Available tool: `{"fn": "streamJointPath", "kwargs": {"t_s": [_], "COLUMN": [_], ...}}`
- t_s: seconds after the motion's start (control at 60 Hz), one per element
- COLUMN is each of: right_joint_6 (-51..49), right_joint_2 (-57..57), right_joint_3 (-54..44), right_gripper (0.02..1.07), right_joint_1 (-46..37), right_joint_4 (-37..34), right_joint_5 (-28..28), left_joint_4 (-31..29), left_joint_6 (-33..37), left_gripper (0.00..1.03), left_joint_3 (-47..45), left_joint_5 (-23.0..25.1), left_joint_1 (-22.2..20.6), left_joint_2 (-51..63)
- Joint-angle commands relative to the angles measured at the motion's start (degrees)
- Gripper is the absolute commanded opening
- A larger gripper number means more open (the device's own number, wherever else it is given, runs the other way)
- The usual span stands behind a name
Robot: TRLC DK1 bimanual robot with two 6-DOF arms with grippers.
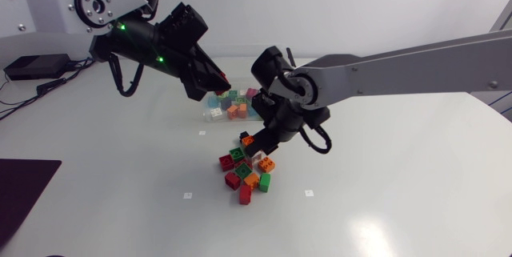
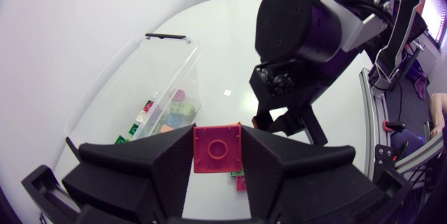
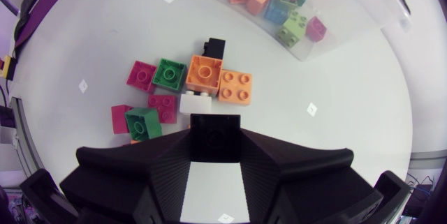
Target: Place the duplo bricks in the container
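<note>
So the red brick (image 2: 216, 148) is pinched right at the tips of the left jaws. They're closed down to about the brick's width with a finger on each side. It's hanging up in the air next to the clear container (image 2: 167, 37), which already has a bunch of bricks in the bottom. From the left wrist view I'd say it's near one end of the box, not squarely over the middle.

The right jaws are clamped on a black brick (image 3: 215, 135), low over the pile (image 1: 246, 173) of loose bricks on the tabletop (image 1: 384, 193). The pile is just in front of the container and there are plenty left, so the job looks maybe halfway at best.

What could go wrong from here:
- Dropping the red one now could bounce it off the rim, or miss the box entirely, since it isn't centred over the opening.
- The grip is only at the fingertips, so a jerky move could twist the brick loose.
- The two arms are really close together. The right arm (image 1: 400, 69) sits just beside the left jaws, so if both head for the box at once they could clip each other.
- The box looks light, so a bump could shove it across the tabletop.
- The right jaws could scatter the pile if they swing sideways before lifting.
</note>
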Motion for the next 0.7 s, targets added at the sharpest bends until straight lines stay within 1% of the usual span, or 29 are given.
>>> {"fn": "streamJointPath", "kwargs": {"t_s": [0.0, 0.167, 0.317, 0.5, 0.683], "right_joint_6": [-0.51, -3.41, -4.64, -5.52, -5.70], "right_joint_2": [-3.30, -6.73, -7.08, -5.32, -1.98], "right_joint_3": [-1.02, 2.75, 6.89, 11.90, 17.87], "right_gripper": [0.39, 0.39, 0.39, 0.39, 0.39], "right_joint_1": [-1.66, -5.35, -7.11, -7.64, -7.64], "right_joint_4": [-1.15, -1.59, -1.86, -1.24, -0.98], "right_joint_5": [0.29, -2.00, -4.11, -5.51, -6.31], "left_joint_4": [-0.59, -0.50, 0.02, 1.96, 2.40], "left_joint_6": [-0.22, -1.45, -3.04, -5.58, -7.34], "left_gripper": [0.28, 0.28, 0.28, 0.28, 0.30], "left_joint_3": [2.93, 6.97, 11.19, 16.64, 23.93], "left_joint_5": [0.62, 0.62, 0.44, -0.96, -2.28], "left_joint_1": [0.70, 1.49, 2.10, 4.03, 5.09], "left_joint_2": [-0.95, 1.60, 6.08, 13.64, 21.29]}}
